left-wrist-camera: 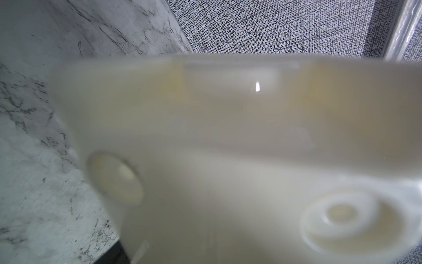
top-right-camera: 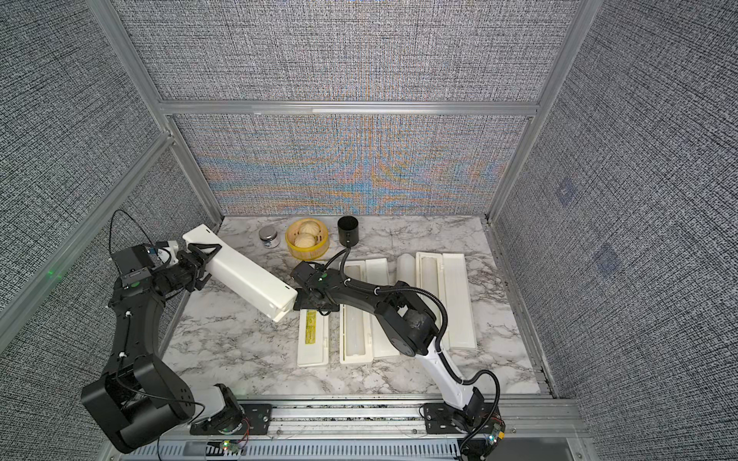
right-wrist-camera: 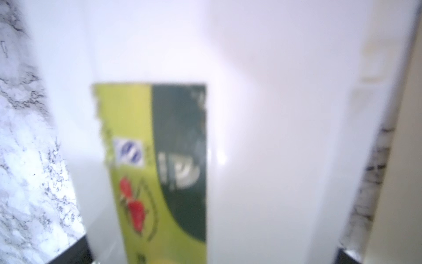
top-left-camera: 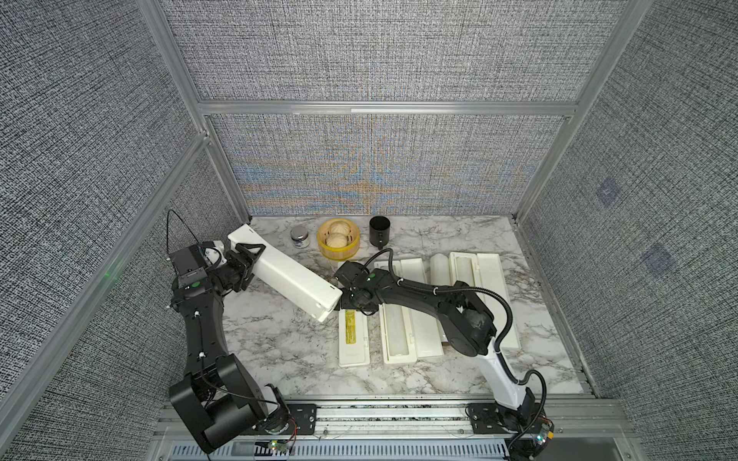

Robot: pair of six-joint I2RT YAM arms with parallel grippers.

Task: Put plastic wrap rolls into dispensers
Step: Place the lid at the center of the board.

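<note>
Left pincer (top-left-camera: 252, 261) pinches a closed dispenser (top-left-camera: 289, 277), held slanting above the surface (top-left-camera: 271, 347). Your right pincer (top-left-camera: 353, 309) sits spread astride the labelled dispenser (top-left-camera: 353, 345) lying shut; you cannot tell whether it squeezes. Its yellow-green label (right-wrist-camera: 137, 182) shows blurred in the right wrist view. One roll (top-left-camera: 438, 271) lies loose just beside an open dispenser (top-left-camera: 489, 295).

Grey woven-fabric walls (top-left-camera: 359, 52) on three sides, aluminium framing (top-left-camera: 383, 107) — white grey-veined marble tabletop (top-left-camera: 279, 339), evenly lit.
</note>
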